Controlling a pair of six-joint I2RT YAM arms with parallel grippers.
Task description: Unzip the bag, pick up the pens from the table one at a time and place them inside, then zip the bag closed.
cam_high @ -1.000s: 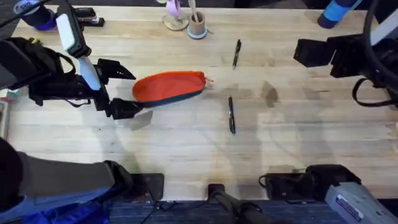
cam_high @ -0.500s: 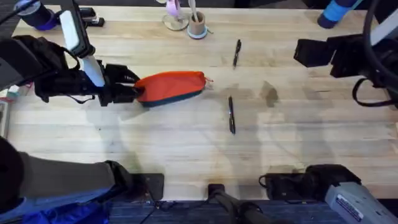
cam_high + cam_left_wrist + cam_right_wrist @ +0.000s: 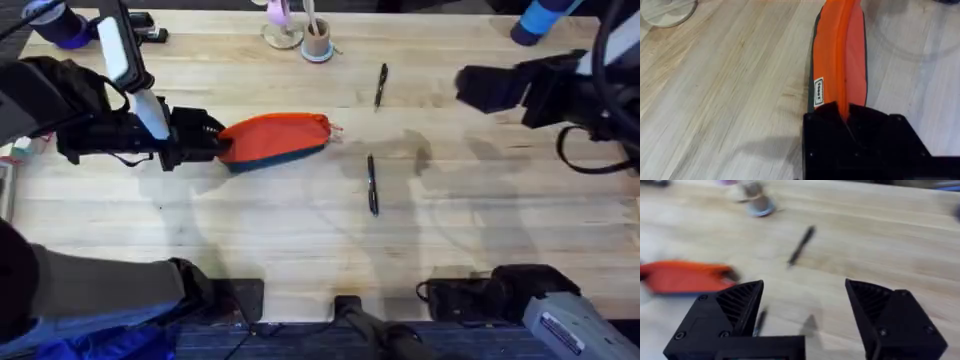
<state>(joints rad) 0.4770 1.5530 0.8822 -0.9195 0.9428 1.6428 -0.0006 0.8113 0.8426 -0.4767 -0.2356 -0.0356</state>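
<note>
The orange bag with its dark blue lower part lies left of centre on the table. My left gripper is shut on the bag's left end; in the left wrist view the orange fabric runs straight into the closed gripper. One pen lies at the back centre, and another pen lies right of the bag. My right gripper hovers open at the back right, holding nothing. The right wrist view shows the right gripper, the bag and both pens beyond.
A small cup with pale sticks and a pink item on a round base stand at the back edge. A black stapler and a blue object sit at the back left.
My left gripper moved right and closed on the bag's left end, nudging it slightly. The right gripper has drifted a little to the left. The pens have not moved.
</note>
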